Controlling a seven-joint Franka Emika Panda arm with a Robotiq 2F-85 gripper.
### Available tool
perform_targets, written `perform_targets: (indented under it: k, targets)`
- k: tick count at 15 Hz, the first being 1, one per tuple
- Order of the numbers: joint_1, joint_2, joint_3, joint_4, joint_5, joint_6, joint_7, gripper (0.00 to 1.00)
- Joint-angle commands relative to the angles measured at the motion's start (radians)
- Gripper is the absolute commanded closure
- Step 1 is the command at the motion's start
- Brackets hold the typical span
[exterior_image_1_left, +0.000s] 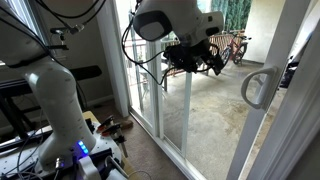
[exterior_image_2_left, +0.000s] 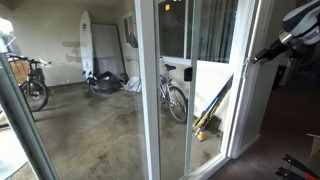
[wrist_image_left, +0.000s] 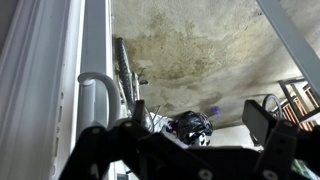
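In an exterior view my claw (exterior_image_1_left: 192, 58) hangs by the sliding door (exterior_image_1_left: 150, 90), apart from its white handle (exterior_image_1_left: 258, 88). In an exterior view the claw (exterior_image_2_left: 263, 55) sits near that handle (exterior_image_2_left: 246, 66). Wrist view: my fingers (wrist_image_left: 262, 122) are spread wide and empty (the handle (wrist_image_left: 96, 88) lies off to the left). I'd centre on it before closing squarely.

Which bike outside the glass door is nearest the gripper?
The black-tyred bicycle parked right behind the white-framed sliding glass door, close to the black gripper; the dark basket-carrying bicycle stands far off.
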Motion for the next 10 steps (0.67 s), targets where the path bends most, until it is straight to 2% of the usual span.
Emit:
perform_targets:
  k: [1, 3, 4, 10]
  targets:
    - [0.052, 0.042, -0.072, 0.063, 0.063, -0.038, -0.014, 0.00]
    - [0.081, 0.047, -0.112, 0.085, 0.083, -0.073, -0.018, 0.00]
    - [0.050, 0.021, -0.080, 0.050, 0.038, -0.040, 0.000, 0.00]
    - [0.056, 0.023, -0.086, 0.054, 0.040, -0.042, 0.000, 0.00]
